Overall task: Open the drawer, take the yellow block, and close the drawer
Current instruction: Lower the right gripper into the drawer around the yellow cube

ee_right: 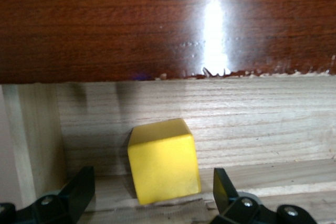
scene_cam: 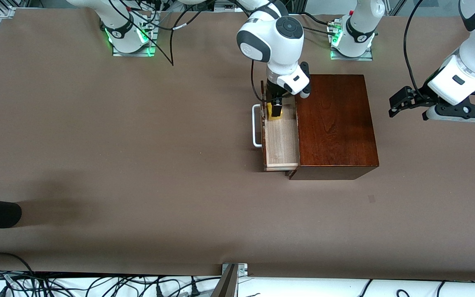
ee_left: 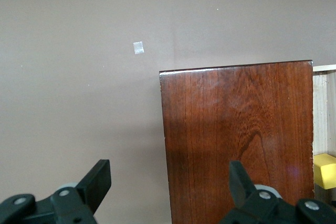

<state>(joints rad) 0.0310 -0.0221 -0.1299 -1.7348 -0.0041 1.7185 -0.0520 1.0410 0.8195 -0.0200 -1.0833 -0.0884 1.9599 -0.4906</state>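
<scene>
You have the drawer [scene_cam: 281, 140] already pulled out of the dark wooden box [scene_cam: 334, 123], toward the right arm's end of the bench [scene_cam: 138, 165], with its white bar handle [scene_cam: 256, 126] leading. The yellow block [scene_cam: 274, 114] sits on the pale floor of the drawer, in the corner that is farther from the front camera.

The relation that matters for you is this: the right claw [scene_cam: 276, 108] hangs straight above the block, so the block lies directly under it and the coming move is, as I judge, only a short descent. In the right wrist view the yellow block [ee_right: 164, 161] stands between the two fingertips [ee_right: 79, 184], one at each side face, and both stay clear of it. The block is a cube, so no long axis forces a turn of the wrist. The right claw is spread a little wider than the block, and it holds nothing and touches nothing.

The left claw [scene_cam: 406, 108] waits over the bare bench at the left arm's end, beside the box, well apart from the drawer. Its fingers are also spread and empty.

Watch the drawer side wall close to the block during the descent; one finger may catch it.
</scene>
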